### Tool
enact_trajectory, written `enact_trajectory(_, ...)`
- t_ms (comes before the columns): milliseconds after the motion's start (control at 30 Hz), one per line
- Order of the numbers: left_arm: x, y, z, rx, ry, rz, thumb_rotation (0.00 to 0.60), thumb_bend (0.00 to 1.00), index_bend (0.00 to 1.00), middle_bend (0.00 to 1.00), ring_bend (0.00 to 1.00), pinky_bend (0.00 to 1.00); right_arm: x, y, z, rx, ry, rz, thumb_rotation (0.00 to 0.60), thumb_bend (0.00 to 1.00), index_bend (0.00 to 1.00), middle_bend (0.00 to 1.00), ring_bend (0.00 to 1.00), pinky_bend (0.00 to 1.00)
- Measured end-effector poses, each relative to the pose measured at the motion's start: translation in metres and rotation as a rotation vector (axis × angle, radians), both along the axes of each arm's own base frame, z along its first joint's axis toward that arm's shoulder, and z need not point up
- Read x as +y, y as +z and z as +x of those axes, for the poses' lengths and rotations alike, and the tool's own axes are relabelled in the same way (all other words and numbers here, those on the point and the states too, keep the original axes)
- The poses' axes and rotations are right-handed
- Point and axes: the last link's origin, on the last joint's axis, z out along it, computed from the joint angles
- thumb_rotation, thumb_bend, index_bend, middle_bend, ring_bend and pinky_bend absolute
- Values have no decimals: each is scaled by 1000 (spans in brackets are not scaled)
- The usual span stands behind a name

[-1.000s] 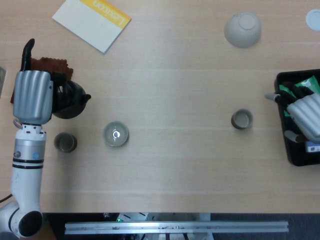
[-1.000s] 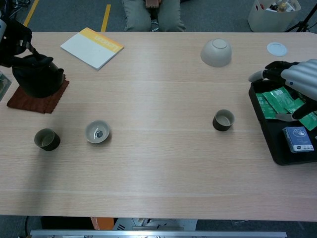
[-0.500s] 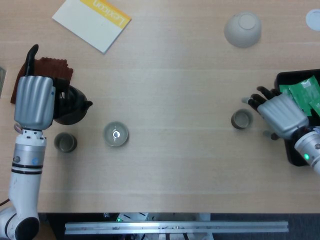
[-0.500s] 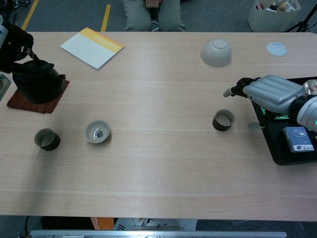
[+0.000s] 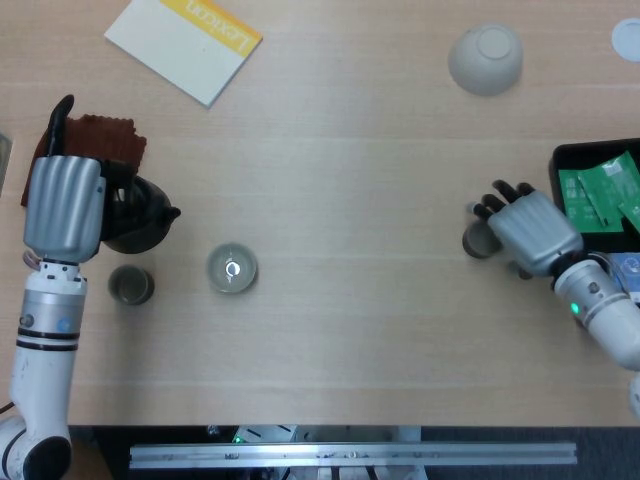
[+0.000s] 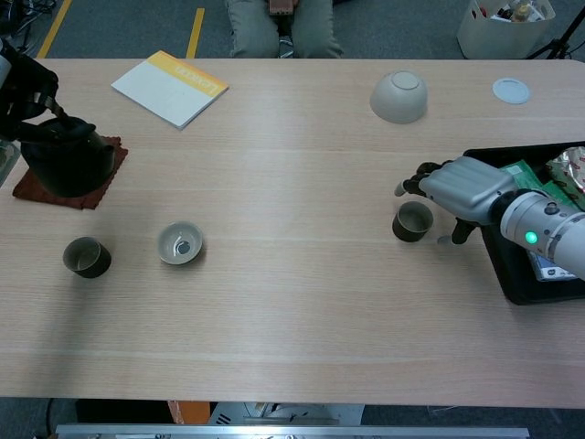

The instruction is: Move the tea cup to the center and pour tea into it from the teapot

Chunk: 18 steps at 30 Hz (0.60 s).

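A small dark tea cup (image 5: 476, 241) (image 6: 412, 221) stands on the table right of centre. My right hand (image 5: 523, 230) (image 6: 461, 188) is right beside it with the fingers (image 6: 413, 179) spread over its far rim, hiding part of the cup in the head view; no firm grip shows. The black teapot (image 5: 141, 214) (image 6: 64, 155) is at the far left over a red-brown mat (image 5: 97, 139) (image 6: 57, 187). My left hand (image 5: 65, 205) (image 6: 22, 87) grips its handle.
A dark cup (image 5: 130, 285) (image 6: 87, 258) and a pale cup (image 5: 232, 270) (image 6: 179, 243) stand at the left. At the back lie a yellow-edged book (image 5: 183, 35) (image 6: 170, 87) and an upturned bowl (image 5: 485, 58) (image 6: 399, 97). A black tray (image 5: 563, 160) (image 6: 519, 287) of packets borders the right.
My right hand has moved left from over the tray to the tea cup and come down beside it. The left hand and teapot shifted only slightly.
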Motion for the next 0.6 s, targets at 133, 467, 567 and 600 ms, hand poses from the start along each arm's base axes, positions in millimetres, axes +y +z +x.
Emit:
enact_trajectory(133,-1,1,-1,-4,0,1,600,184,949,1000,843,29,-3,-5,2,9,3,-10,600,262,252,245,114,228)
enact_trajectory(467,-2,2,-2,-6,2,-4,600,184,948,1000,842,29,-6,-13,5,42,23,-4,600,270,268,248,116,236)
enact_trajectory(567,-2,3,-3,-9,3,-2,600,184,947,1000,842,29,-6,-15,5,49,24,-5,600,271,295,248,117,236)
enact_trajectory(600,-2,3,-3,-9,3,-2,600,184,947,1000,842,29,-7,-15,6,50,25,-7,600,271,302,248,117,236)
